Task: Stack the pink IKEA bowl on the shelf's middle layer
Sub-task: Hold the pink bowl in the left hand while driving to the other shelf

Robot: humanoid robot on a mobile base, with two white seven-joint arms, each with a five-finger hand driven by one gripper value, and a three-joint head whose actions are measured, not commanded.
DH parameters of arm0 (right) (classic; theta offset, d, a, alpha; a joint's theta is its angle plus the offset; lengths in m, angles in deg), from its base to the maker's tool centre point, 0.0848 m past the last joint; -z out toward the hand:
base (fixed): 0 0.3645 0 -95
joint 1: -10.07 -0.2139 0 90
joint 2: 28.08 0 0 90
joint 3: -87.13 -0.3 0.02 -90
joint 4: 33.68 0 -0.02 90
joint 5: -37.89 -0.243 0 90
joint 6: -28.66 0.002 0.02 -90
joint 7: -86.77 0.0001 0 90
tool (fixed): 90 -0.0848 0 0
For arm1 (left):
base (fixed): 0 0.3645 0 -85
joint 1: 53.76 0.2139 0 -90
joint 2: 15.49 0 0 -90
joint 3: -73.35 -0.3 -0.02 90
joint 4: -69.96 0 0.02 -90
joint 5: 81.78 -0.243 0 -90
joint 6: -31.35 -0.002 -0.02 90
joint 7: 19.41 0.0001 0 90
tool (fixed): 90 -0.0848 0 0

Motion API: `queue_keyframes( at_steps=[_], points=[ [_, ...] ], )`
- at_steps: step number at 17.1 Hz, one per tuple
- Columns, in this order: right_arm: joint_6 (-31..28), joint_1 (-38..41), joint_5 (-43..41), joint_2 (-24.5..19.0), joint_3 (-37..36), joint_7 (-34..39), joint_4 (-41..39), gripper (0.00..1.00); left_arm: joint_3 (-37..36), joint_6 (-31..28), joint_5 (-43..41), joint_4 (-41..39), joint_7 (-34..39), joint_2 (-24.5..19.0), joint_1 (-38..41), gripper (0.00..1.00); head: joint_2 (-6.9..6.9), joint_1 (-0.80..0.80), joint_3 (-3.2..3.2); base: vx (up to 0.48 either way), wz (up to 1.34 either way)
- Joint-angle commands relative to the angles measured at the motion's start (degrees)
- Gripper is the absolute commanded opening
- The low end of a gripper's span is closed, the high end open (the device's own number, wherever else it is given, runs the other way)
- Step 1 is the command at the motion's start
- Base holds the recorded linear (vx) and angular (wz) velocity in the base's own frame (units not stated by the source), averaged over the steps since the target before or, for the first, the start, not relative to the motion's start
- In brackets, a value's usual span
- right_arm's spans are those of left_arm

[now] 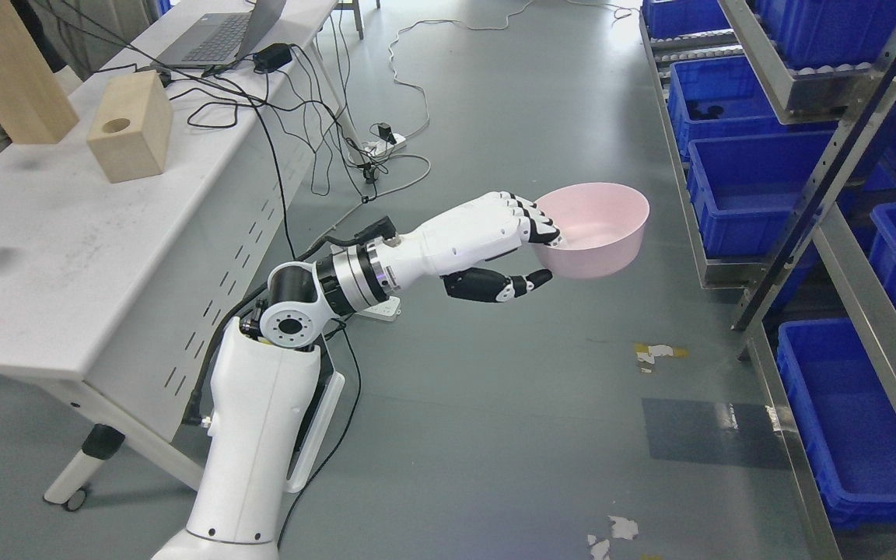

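Right of centre frame, the left hand [532, 250] pinches the pink bowl [596, 229] by its near rim, fingers inside, thumb beneath; it looks light, stiff and slippery.

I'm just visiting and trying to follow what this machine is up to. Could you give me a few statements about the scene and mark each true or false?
1. The left hand grips the pink bowl by its rim. True.
2. The pink bowl already sits on the shelf. False: it is held in the air above the floor, left of the shelf.
3. The blue bins sit on the shelf at the right. True.
4. The wooden block on the white table is solid all round. False: it has a round hole in one face.
5. The bowl is full of fruit. False: what shows of its inside is empty.
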Motion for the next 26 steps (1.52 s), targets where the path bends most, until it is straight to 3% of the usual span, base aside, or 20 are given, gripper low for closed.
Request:
queue_keyframes(
  at_steps=[1, 6, 14, 19, 22, 26],
  points=[
    [0.0, 1.3, 0.0, 1.0, 0.0, -0.4, -1.0, 1.00, -0.2, 0.0, 0.1, -0.1, 0.0, -1.0, -1.8, 0.04, 0.00, 0.00, 0.00, 0.087, -0.24],
    [0.0, 1.3, 0.0, 1.0, 0.0, -0.4, -1.0, 1.00, -1.4, 0.0, 0.7, 0.4, -0.2, -1.0, -12.8, 0.04, 0.00, 0.00, 0.00, 0.057, -0.45],
    [0.0, 1.3, 0.0, 1.0, 0.0, -0.4, -1.0, 1.00, 1.2, 0.0, -0.4, 2.1, -5.0, -1.0, -24.5, 0.04, 0.01, 0.00, 0.00, 0.019, -1.28],
    [0.0, 1.3, 0.0, 1.0, 0.0, -0.4, -1.0, 1.00, 9.3, -4.2, -12.2, 4.3, -7.9, -1.0, -27.9, 0.04, 0.01, 0.00, 0.00, 0.003, -1.19],
    [0.0, 1.3, 0.0, 1.0, 0.0, -0.4, -1.0, 1.00, 9.5, -4.6, -16.1, 11.1, -7.9, -4.5, -30.9, 0.04, 0.01, 0.00, 0.00, 0.016, -0.92],
    [0.0, 1.3, 0.0, 1.0, 0.0, -0.4, -1.0, 1.00, 9.0, -4.5, -22.6, 17.0, -7.8, -4.2, -33.9, 0.04, 0.01, 0.00, 0.00, 0.031, -0.76]
  ],
)
